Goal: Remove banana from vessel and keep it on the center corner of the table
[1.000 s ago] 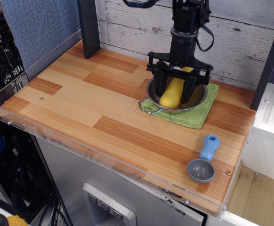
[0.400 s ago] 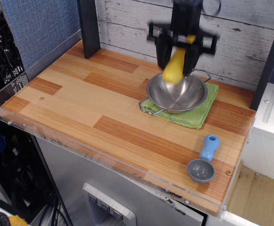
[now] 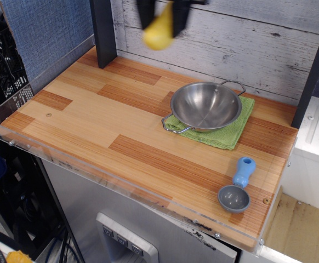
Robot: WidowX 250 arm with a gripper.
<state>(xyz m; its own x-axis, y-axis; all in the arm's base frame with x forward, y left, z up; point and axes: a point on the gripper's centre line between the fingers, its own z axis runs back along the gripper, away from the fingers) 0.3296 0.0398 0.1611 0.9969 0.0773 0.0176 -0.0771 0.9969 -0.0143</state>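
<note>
Whitewashed planks back the striped wooden table (image 3: 83, 118). Blurred at the top edge, the gripper (image 3: 160, 16) has its dark jaws clamped on the banana (image 3: 159, 33), high in the air over the table's back edge. Toward the back right corner the vessel (image 3: 205, 106) sits on a green cloth (image 3: 229, 133); a blue-handled scoop (image 3: 237, 188) lies near the front right corner.

Even, bright, diffuse light fills the frame, and shadows on the surface (image 3: 94, 118) stay soft. The steel vessel (image 3: 205, 106) carries pale reflections across its inner wall but no harsh glare. At the upper centre of the frame the banana (image 3: 158, 32) and the dark claw (image 3: 164, 13) around it are smeared by motion blur; everything lower down is sharp.
</note>
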